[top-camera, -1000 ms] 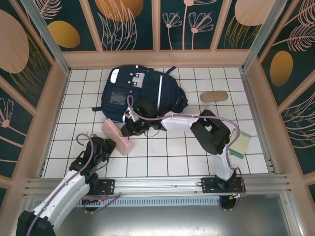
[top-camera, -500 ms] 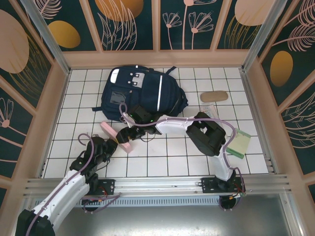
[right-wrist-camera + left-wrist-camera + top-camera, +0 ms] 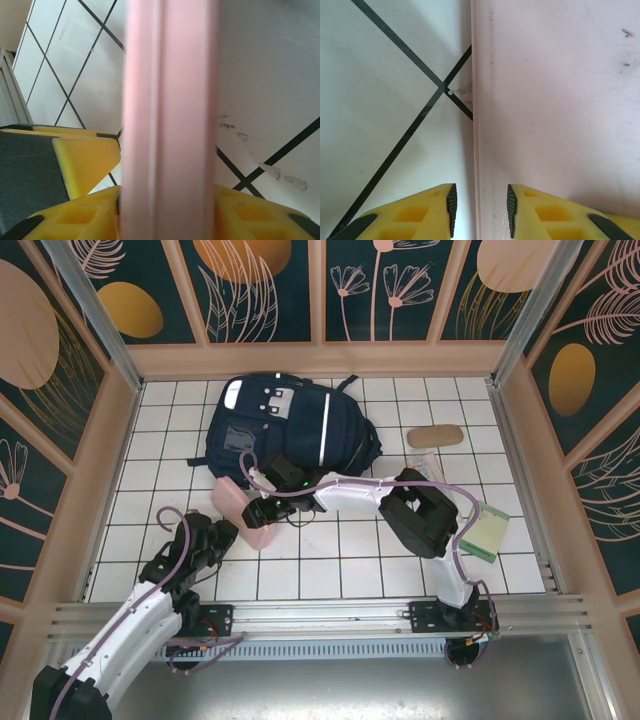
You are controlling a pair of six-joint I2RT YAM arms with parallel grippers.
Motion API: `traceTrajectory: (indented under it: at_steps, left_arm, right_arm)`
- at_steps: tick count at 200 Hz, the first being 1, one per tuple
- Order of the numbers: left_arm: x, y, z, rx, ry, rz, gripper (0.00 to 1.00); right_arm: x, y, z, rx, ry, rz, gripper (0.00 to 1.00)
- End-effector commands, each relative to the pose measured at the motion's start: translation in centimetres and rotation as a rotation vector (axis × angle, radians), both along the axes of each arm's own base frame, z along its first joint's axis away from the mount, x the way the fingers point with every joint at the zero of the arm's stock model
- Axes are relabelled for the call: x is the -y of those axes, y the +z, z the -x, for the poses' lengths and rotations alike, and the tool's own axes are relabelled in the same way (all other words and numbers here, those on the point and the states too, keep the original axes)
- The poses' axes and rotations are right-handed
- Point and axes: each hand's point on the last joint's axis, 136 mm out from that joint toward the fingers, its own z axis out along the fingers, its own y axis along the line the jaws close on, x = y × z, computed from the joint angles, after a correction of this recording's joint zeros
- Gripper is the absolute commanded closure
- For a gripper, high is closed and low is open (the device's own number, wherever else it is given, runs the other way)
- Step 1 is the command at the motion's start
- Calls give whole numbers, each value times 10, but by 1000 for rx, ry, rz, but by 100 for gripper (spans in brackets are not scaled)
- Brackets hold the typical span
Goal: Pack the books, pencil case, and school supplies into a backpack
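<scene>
Risk check: the flat pink rounded-rectangle case (image 3: 240, 506) is tipped up off the white tiled table (image 3: 350, 560), just in front of the big navy fabric backpack (image 3: 290, 420). The right gripper (image 3: 167, 200) is clamped across its thin edge, with both yellow pads pressed against it. That's a skinny hold on a wide, smooth thing, so I reckon it could pivot or slide out once the arm swings toward the bag.

The left gripper (image 3: 480, 205) sits right at the case's near rim with its jaws a little apart. I can't tell if it's pinching anything. If it nudges the rim, it could twist the case out of the other grip.

Compared with 1 second ago, the case was lying long and diagonal. Now it looks wider, and it's closer to the backpack.
</scene>
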Motion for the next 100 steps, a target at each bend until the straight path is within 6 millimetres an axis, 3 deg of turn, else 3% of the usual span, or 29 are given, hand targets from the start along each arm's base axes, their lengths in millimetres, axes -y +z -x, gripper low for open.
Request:
traceTrajectory:
  at_steps: [1, 21, 35, 58, 100]
  left_arm:
    - [-2, 3, 0, -8, -12, -39, 65]
    - [-2, 3, -1, -9, -17, -41, 65]
    - [-1, 6, -2, -4, -21, -46, 65]
    - [-4, 12, -4, 3, -19, -64, 64]
    - [-5, 45, -17, 53, -38, -125, 64]
  right_arm:
    - [5, 2, -6, 25, -5, 8, 57]
    - [4, 7, -7, 18, 2, -14, 58]
    - [4, 13, -7, 1, 3, -41, 69]
    - [6, 23, -10, -20, -17, -79, 69]
    - [19, 56, -21, -34, -68, -156, 72]
